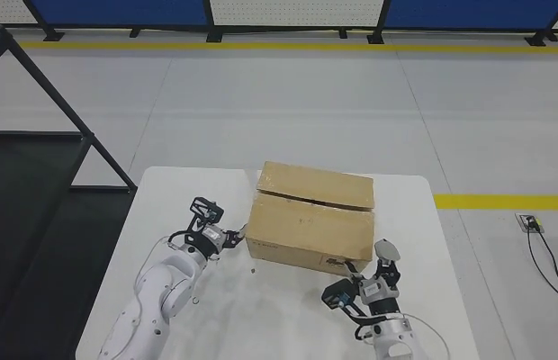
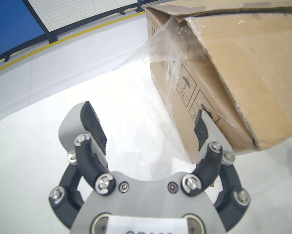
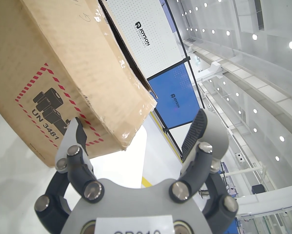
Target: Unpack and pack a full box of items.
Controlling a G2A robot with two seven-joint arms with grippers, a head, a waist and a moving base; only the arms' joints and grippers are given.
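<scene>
Left claw (image 2: 146,120): wide open, empty, at left end of box (image 1: 310,220); one finger (image 2: 201,125) just beside taped side, contact unclear. Right claw (image 3: 138,120): wide open, empty, at box's near right corner. Box: cardboard, flaps down, mid white counter (image 1: 288,306). Loose clear tape (image 2: 160,49) on box end. Room: grey floor, yellow line (image 1: 261,45), blue panels (image 1: 117,11).

white table (image 1: 171,193) bears cardboard box (image 1: 310,220).
</scene>
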